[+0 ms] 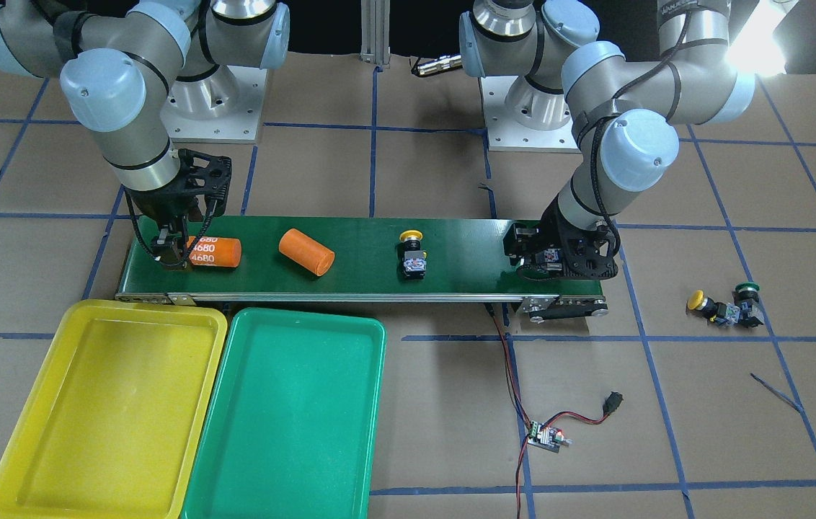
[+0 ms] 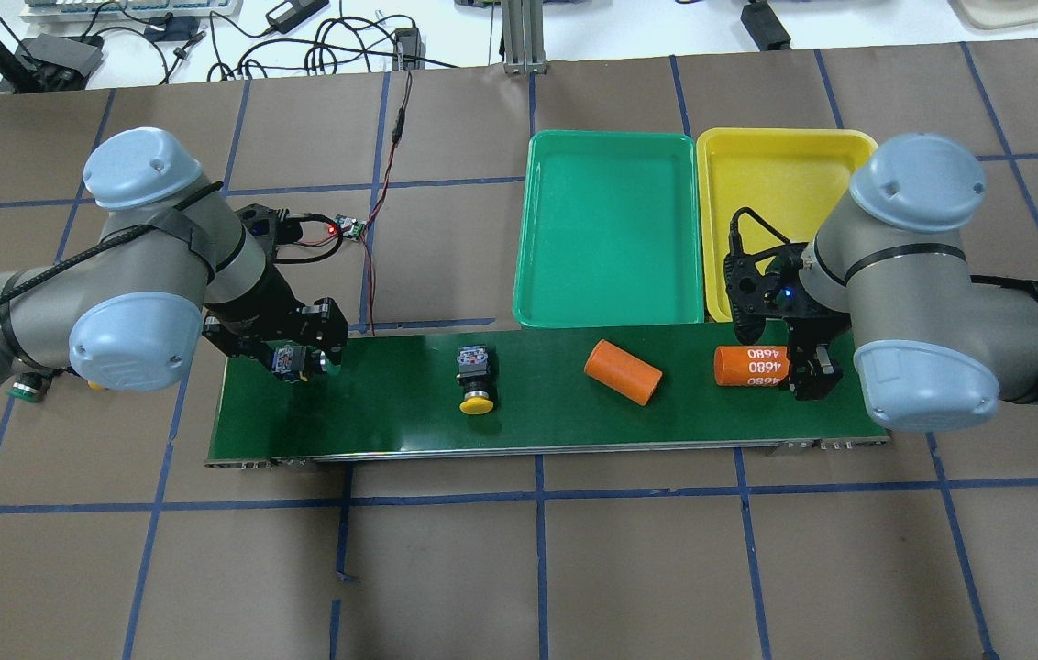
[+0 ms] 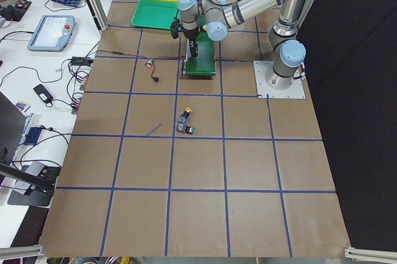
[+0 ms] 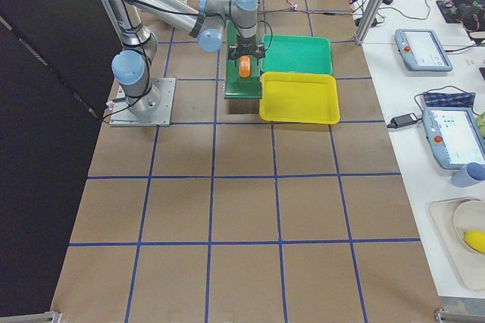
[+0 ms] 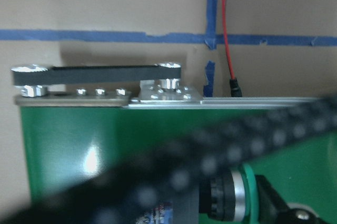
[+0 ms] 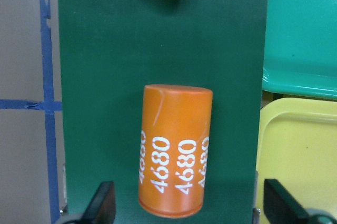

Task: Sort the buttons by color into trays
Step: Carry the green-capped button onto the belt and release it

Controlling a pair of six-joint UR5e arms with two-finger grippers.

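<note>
A yellow button [image 1: 413,256] lies on its side at the middle of the belt, away from both grippers. My left gripper [image 2: 295,359] is over the belt's end, opening around a green button [image 5: 238,199] whose green ring and silver collar show in the left wrist view. Another yellow button [image 1: 700,301] and a green button [image 1: 747,293] lie together on the table beyond that end. My right gripper [image 1: 172,254] is open at the other end, its fingers [image 6: 104,205] either side of an orange cylinder. The yellow tray [image 1: 105,411] and green tray [image 1: 293,418] sit side by side, with nothing in them.
The orange cylinder marked 4680 [image 1: 215,251] and a plain orange cylinder [image 1: 306,251] lie on the dark-green conveyor belt [image 1: 357,238]. A small circuit board [image 1: 546,436] with red-black wires lies in front of the belt. A thin dark stick [image 1: 775,393] lies further out.
</note>
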